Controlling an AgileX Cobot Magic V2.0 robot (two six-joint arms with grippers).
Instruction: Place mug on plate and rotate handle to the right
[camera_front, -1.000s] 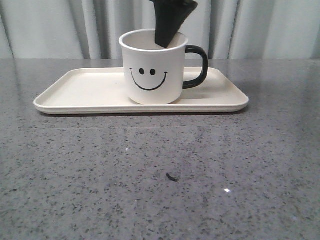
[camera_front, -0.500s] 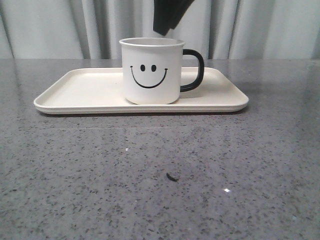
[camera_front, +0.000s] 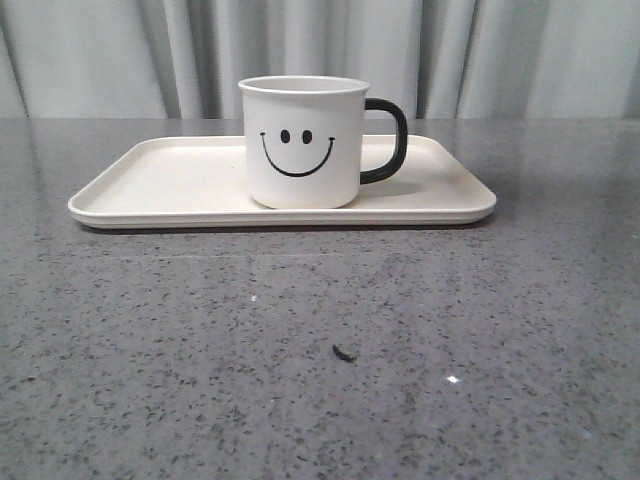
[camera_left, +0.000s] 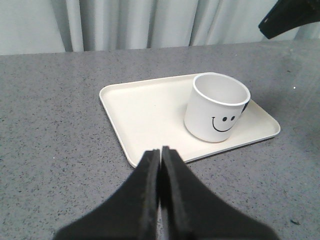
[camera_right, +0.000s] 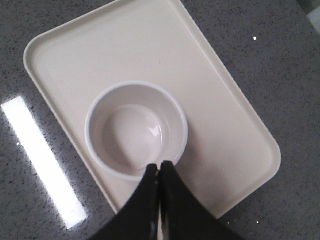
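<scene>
the mug (camera_front: 303, 142) stands upright on the plate (camera_front: 170, 180), right of the plate's middle in the front view, with its smiley face turned toward the front camera and the handle (camera_front: 388, 140) sticking out to the right. the plate lies flat on the grey speckled table (camera_front: 320, 350), its long side across the front view, in front of a pale curtain (camera_front: 200, 50). no gripper shows in the front view. in the left wrist view the left gripper (camera_left: 160, 152) has its 2 fingers pressed together with nothing between them, above the table on the near side of the plate (camera_left: 145, 110), apart from the mug (camera_left: 216, 106). in the right wrist view the right gripper (camera_right: 159, 167) looks straight down into the empty mug (camera_right: 136, 129); its 2 fingers are also pressed together, holding nothing, and their tips line up with the mug's rim, well above it judging by the front view. a dark part of the right arm (camera_left: 292, 17) shows in the far corner of the left wrist view. a small dark speck (camera_front: 344, 353) lies on the table in front of the plate.
</scene>
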